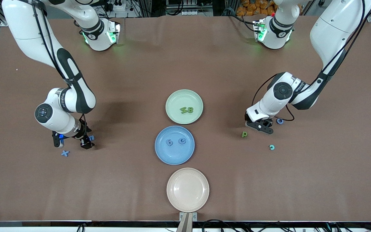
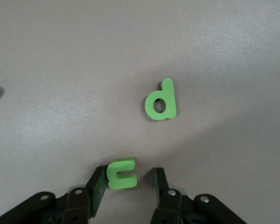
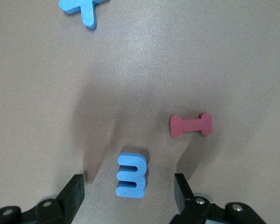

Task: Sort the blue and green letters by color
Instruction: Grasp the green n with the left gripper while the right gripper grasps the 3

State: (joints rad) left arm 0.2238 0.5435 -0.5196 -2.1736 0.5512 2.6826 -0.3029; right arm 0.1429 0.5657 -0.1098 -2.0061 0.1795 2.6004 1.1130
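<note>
right end effector (image 1: pixel 72 141): low over the bench (image 1: pixel 134 64) toward the right arm's end, jaws spread wide and gripping nothing; its fingers (image 3: pixel 74 193) straddle the blue m with clear gaps on both sides.
blue m (image 3: pixel 130 175): flat on the bench between the right end effector's fingers, touched by neither.
dark red letter (image 3: pixel 191 125): on the bench near the blue m, apart from it.
blue x (image 1: pixel 65 153): on the bench, nearer to the front camera than the right end effector and just beside it.
green plate (image 1: pixel 175 100): mid-bench, farthest of the three plates from the front camera; it holds two green letters (image 1: pixel 186 110) lying side by side, one of them a b.
blue plate (image 1: pixel 172 156): just nearer than the green plate; it holds a blue 6 (image 1: pixel 169 142) and a blue c (image 1: pixel 182 140), slightly apart.
beige plate (image 1: pixel 187 190): nearest to the front camera, in line with the other two plates.
green p (image 1: pixel 244 134): flat on the bench toward the left arm's end, near the left end effector and clear of it.
left end effector (image 1: pixel 259 126): down at the bench, jaws parted around the green n, not clamped on it.
green n (image 2: pixel 121 173): flat on the bench between the left fingers (image 2: pixel 95 186), against one of them with a gap to the other.
teal letter (image 1: pixel 271 147): on the bench, nearer to the front camera than the green p and apart from it.
pale blue ring letter (image 1: pixel 280 121): on the bench just beside the left end effector.
</note>
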